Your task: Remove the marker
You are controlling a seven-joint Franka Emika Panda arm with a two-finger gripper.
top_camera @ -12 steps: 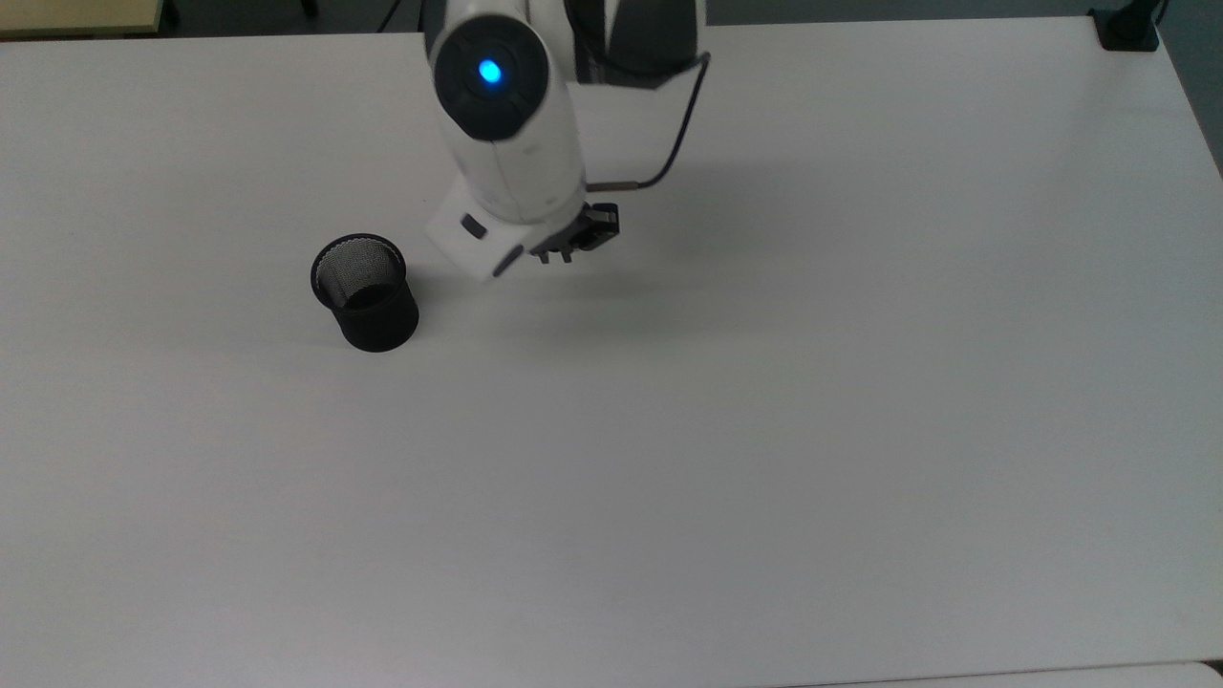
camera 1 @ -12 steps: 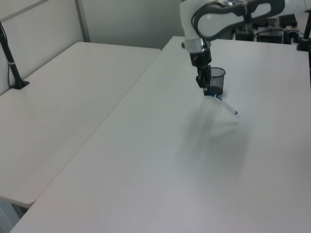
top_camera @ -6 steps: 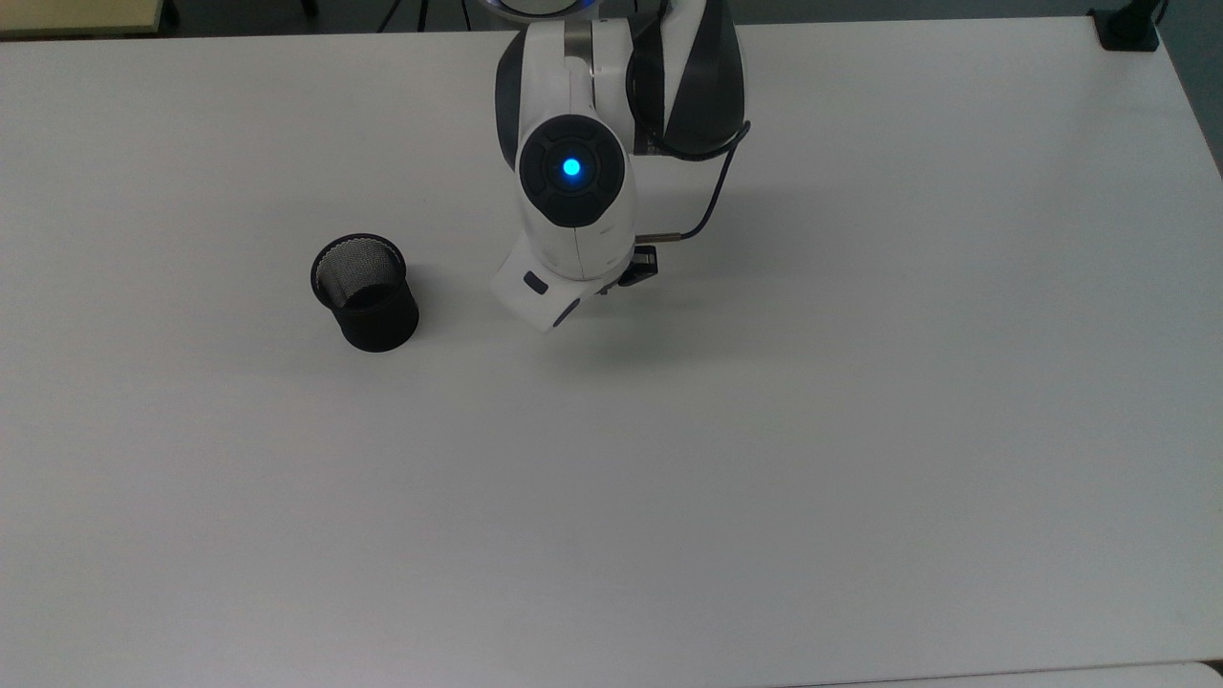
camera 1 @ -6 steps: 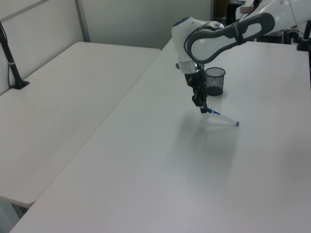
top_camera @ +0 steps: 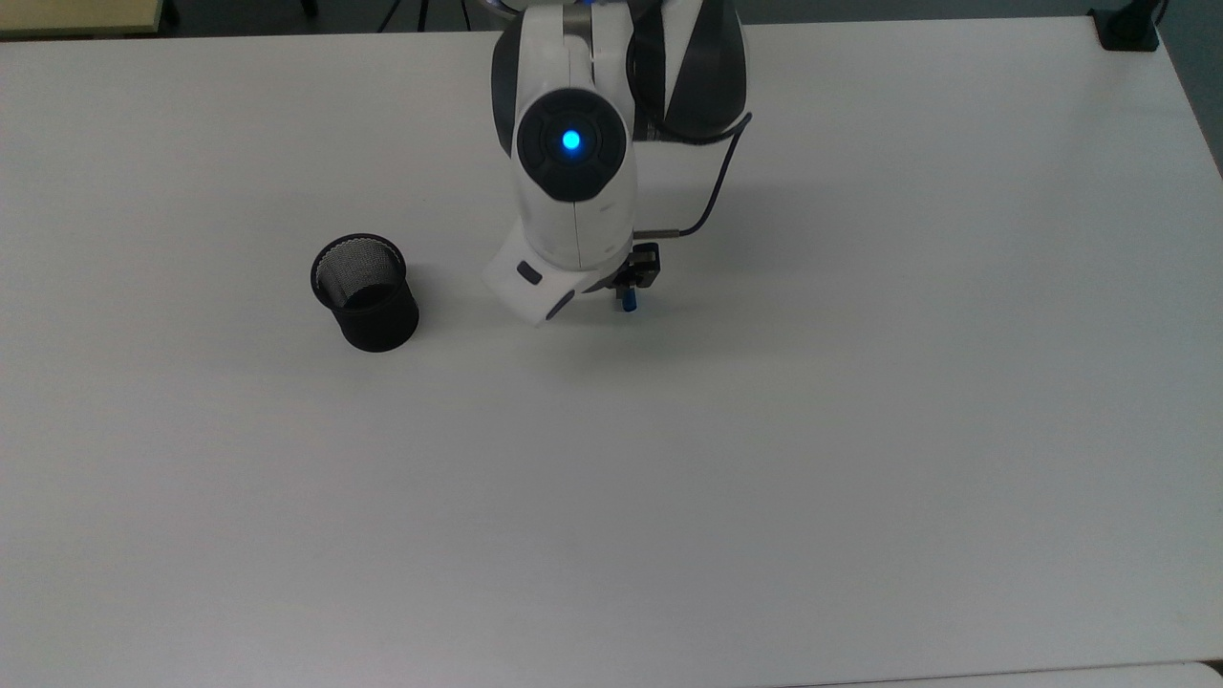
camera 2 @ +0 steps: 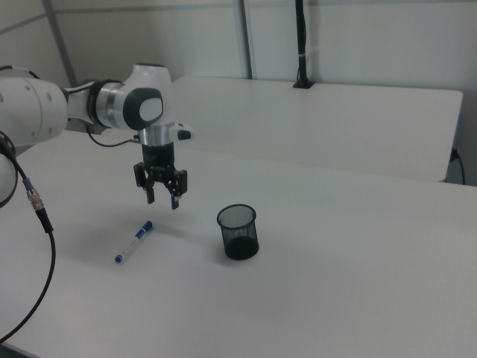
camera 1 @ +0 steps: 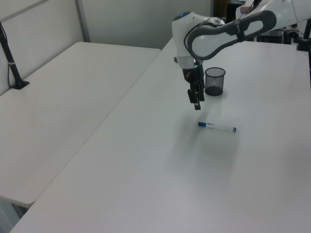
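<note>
One broad white table (camera 2: pixel 358 246) carries everything, and above it the white arm (camera 2: pixel 112 104) reaches in, its gripper (camera 2: pixel 160 195) hanging in the air with the fingers spread apart and nothing between them. Next in size, the black mesh cup (camera 2: pixel 238 232) stands upright and looks empty, well apart from the gripper. Smallest, the marker (camera 2: pixel 134 242) lies flat on the table, outside the cup, at about eight o'clock from the gripper in the right view and about nine o'clock from the cup; in the left view the marker (camera 1: pixel 216 127) sits at about five o'clock from the gripper (camera 1: pixel 196 101). Judging by this layout, the removal itself looks done and the release step is in hand; the next move likely calls only for lifting the arm clear without brushing the marker or the cup.
</note>
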